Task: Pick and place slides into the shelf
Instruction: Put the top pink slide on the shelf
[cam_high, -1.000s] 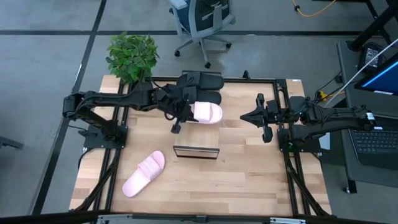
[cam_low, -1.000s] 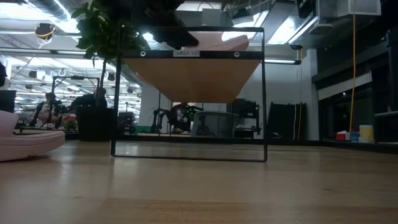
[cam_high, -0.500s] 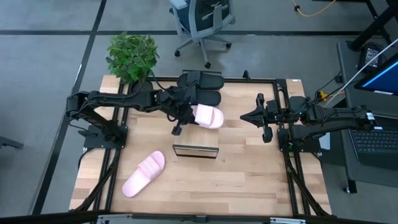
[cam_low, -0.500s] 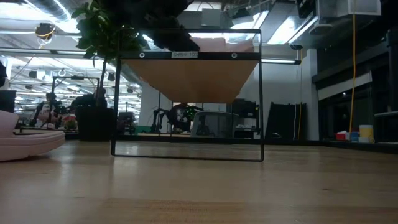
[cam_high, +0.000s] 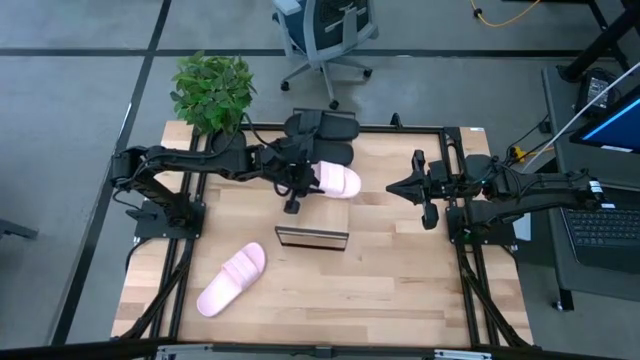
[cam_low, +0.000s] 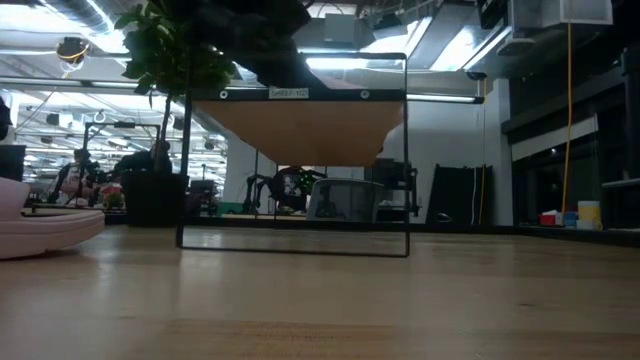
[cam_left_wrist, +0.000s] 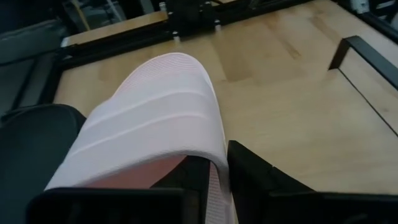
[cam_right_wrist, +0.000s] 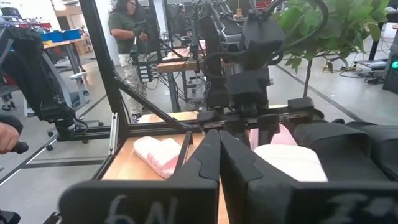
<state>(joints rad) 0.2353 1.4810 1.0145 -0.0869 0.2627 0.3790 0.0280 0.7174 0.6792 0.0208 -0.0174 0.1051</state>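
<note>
My left gripper (cam_high: 297, 187) reaches over the far middle of the table and is shut on a pale pink slide (cam_high: 337, 180), whose ribbed strap (cam_left_wrist: 149, 124) fills the left wrist view. Two black slides (cam_high: 322, 128) (cam_high: 333, 155) lie just beyond it at the far edge. The second pink slide (cam_high: 232, 280) lies sole down near the table's left near corner. The shelf (cam_high: 312, 238) stands mid-table, nearer than the held slide; in the low view its plank top (cam_low: 300, 125) sits on a dark frame. My right gripper (cam_high: 393, 187) hovers shut to the right. My left gripper pinches the edge of the pink slide's wide strap (cam_left_wrist: 217, 171). One finger (cam_left_wrist: 189, 174) is under the strap and the other finger (cam_left_wrist: 255, 171) is outside it. The fingers come from the table's left, slanting down. The slide's toe end points toward the right.
A potted plant (cam_high: 210, 90) stands at the far left corner. A black rail frame (cam_high: 455, 215) borders the table. An office chair (cam_high: 325, 35) stands beyond the far edge. Bare wood lies near and right of the shelf. A person (cam_right_wrist: 127, 31) stands in the room beyond the table.
My left gripper has carried the pink slide a little toward the table's right and far edge, keeping its hold. The shelf has shifted slightly toward the far edge and looks narrower in the low view.
</note>
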